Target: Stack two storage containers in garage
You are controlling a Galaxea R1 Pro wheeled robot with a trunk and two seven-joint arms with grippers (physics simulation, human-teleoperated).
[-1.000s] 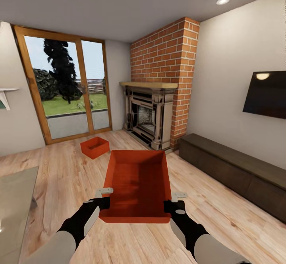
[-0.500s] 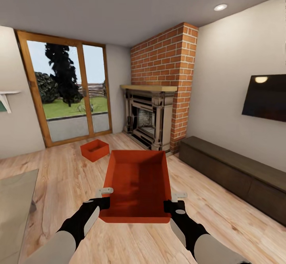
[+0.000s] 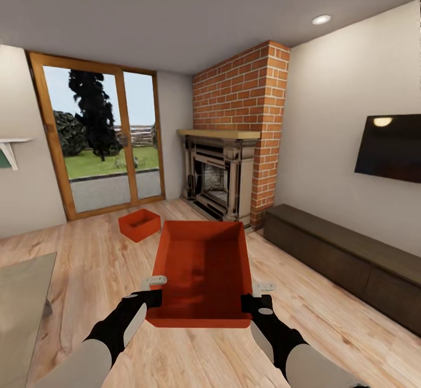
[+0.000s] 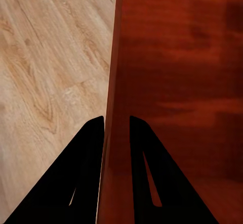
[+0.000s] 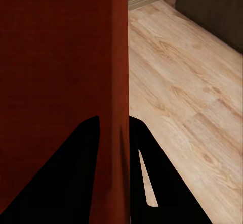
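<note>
I hold one red-orange storage container (image 3: 202, 271) level in front of me, above the light wood floor of the living room. My left gripper (image 3: 153, 294) is shut on its left wall (image 4: 114, 133). On the opposite wall (image 5: 117, 133) my right gripper (image 3: 257, 297) is shut as well. In both wrist views a black finger sits on each side of the thin red wall. The second storage container (image 3: 139, 225) rests on the planks farther ahead to the left, near the glass door.
A brick fireplace (image 3: 225, 172) stands ahead in the corner. A long dark low cabinet (image 3: 345, 256) runs along the right wall under a wall-mounted TV (image 3: 389, 148). A glass table edge (image 3: 20, 288) shows at the left. Sliding glass doors (image 3: 99, 142) face the garden.
The whole picture has shifted: the room looks a little farther off and lower, so the camera has moved. The held container and both grippers stay the same relative to me.
</note>
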